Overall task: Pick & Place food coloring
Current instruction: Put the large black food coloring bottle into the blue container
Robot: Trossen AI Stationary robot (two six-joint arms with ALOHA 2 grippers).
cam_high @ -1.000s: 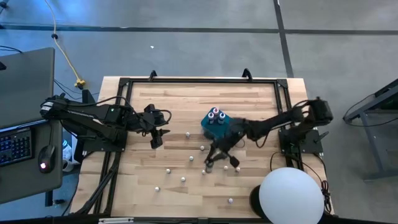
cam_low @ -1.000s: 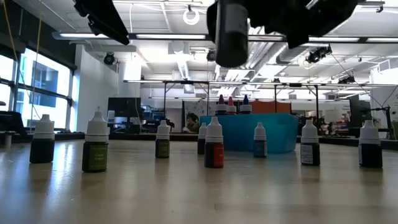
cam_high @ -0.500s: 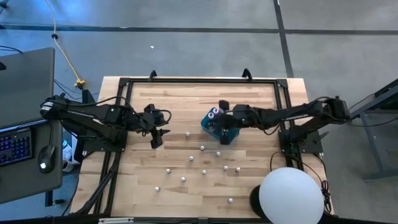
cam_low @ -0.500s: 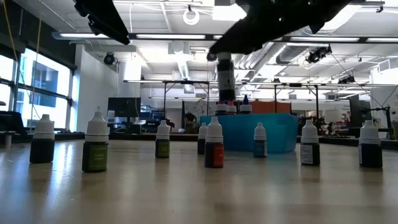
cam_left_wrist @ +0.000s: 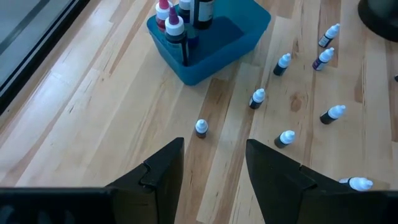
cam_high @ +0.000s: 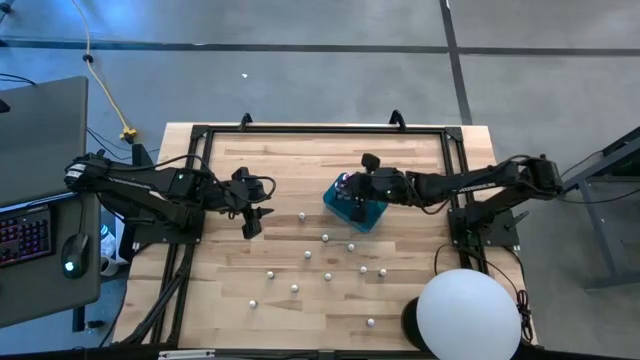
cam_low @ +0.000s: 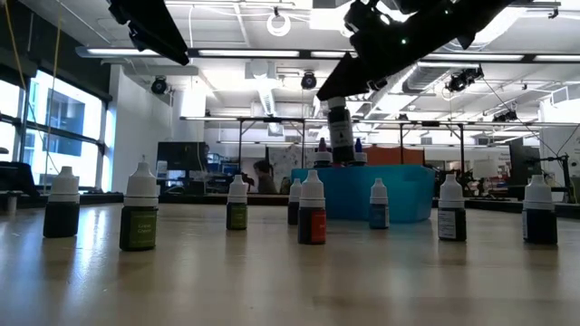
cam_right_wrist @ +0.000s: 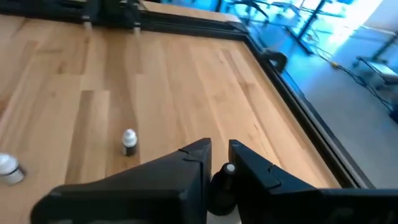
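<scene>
Several tiny food coloring bottles with whitish caps (cam_high: 325, 237) (cam_low: 312, 210) stand upright, scattered over the wooden table. A few with pink or blue tops (cam_left_wrist: 166, 12) stand inside the teal box (cam_high: 368, 216) (cam_low: 399, 192). My right gripper (cam_high: 357, 195) (cam_right_wrist: 219, 163) is above the box, shut on a dark bottle (cam_low: 341, 136). My left gripper (cam_high: 252, 222) (cam_left_wrist: 214, 168) hovers open left of the box, over bare wood, touching nothing. My right gripper pinches the dark bottle between its two fingers by its upper part, near the white cap (cam_right_wrist: 229, 168). The fingers slant down at it from the table's right. The bottle hangs roughly upright below them, lifted clear, its bottom (cam_low: 342, 160) about level with the box's rim.
A black frame (cam_high: 320, 129) runs around the table's edges. A big white ball-shaped thing (cam_high: 468, 312) sits at the near right corner. A desk with keyboard and mouse (cam_high: 30, 235) stands to the left. Bare wood lies far and left of the box.
My right gripper, shut on the dark bottle, has carried it from over the scattered bottles in the table's middle toward the far edge, to above the teal box, and then lowered it toward the box's rim. The left arm has kept still.
</scene>
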